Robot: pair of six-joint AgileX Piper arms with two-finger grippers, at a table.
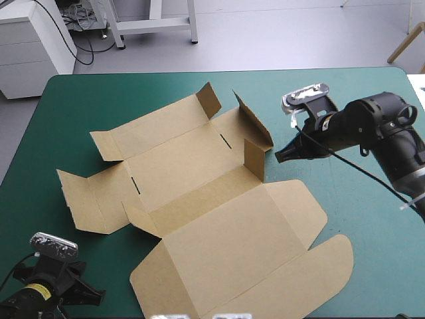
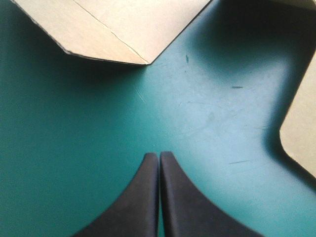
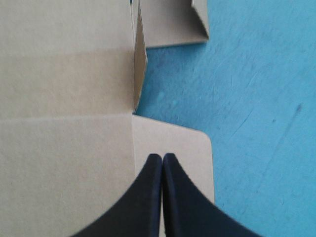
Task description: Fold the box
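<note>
My right gripper (image 3: 162, 158) and left gripper (image 2: 159, 155) have fingers pressed together (empty); I'd gently nudge the raised flap (image 1: 254, 159) of the brown cardboard box (image 1: 199, 199) inward.

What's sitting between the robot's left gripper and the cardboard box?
Nothing: in the left wrist view, only bare teal-green cover lies between the left gripper and the nearest edge of the box.

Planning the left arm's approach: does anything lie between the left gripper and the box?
Nothing visible does. Only bare teal-green cover separates the shut left gripper from the box edge ahead of it, and the high view shows no other object there.
</note>
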